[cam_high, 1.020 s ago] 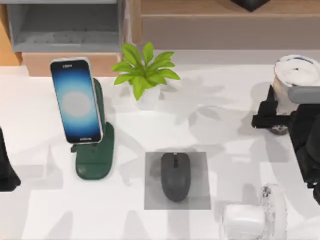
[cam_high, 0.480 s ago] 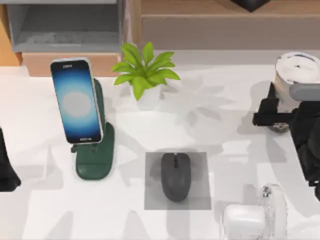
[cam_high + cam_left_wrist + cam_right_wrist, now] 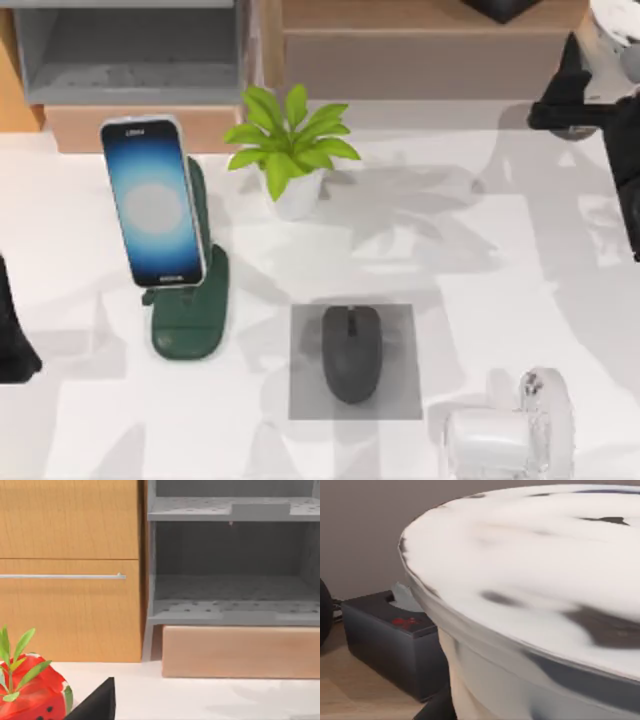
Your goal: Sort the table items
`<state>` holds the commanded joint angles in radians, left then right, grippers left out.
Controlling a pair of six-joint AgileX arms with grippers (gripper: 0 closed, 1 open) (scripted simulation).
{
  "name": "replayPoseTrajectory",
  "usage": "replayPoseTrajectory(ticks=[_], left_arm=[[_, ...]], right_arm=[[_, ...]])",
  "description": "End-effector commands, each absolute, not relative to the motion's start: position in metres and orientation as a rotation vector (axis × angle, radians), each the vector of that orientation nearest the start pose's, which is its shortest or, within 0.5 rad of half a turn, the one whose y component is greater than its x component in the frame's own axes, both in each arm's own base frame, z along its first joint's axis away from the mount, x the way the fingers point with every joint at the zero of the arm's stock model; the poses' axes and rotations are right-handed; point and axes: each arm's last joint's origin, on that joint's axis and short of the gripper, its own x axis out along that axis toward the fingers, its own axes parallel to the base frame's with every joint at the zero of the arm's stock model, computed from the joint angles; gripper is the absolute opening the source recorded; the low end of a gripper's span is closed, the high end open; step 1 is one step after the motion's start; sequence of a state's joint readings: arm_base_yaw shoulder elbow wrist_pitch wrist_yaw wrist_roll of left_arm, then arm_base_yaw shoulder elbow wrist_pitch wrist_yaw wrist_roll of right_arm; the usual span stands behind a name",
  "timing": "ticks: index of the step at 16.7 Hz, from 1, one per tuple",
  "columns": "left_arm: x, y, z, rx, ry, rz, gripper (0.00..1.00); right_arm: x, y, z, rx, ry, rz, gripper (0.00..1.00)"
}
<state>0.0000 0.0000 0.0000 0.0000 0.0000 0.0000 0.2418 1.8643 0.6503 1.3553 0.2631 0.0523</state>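
Parked at left edge: left gripper (image 3: 12,345), grasp impossible to tell. Upper left, white-edged smartphone with blue glowing screen (image 3: 152,203) propped on dark green stand (image 3: 192,320). Centre, dark grey oval mouse (image 3: 351,352) on grey square pad (image 3: 400,385). Top right corner, right gripper (image 3: 575,108) clamped around clear milk tea cup (image 3: 530,600), raised; best kept upright until set down.
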Motion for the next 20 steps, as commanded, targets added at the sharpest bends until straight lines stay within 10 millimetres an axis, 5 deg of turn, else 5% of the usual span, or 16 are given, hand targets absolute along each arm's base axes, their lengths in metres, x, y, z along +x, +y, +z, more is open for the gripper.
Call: replayPoseTrajectory(ticks=[8, 15, 20], left_arm=[[0.106, -0.001, 0.160, 0.000, 0.000, 0.000, 1.00], [0.106, -0.001, 0.160, 0.000, 0.000, 0.000, 1.00], [0.106, -0.001, 0.160, 0.000, 0.000, 0.000, 1.00]], right_arm=[[0.403, 0.004, 0.229, 0.028, -0.138, -0.018, 0.00], [0.442, -0.073, 0.255, -0.005, 0.011, -0.034, 0.00], [0.456, -0.098, 0.254, -0.008, 0.088, -0.017, 0.00]])
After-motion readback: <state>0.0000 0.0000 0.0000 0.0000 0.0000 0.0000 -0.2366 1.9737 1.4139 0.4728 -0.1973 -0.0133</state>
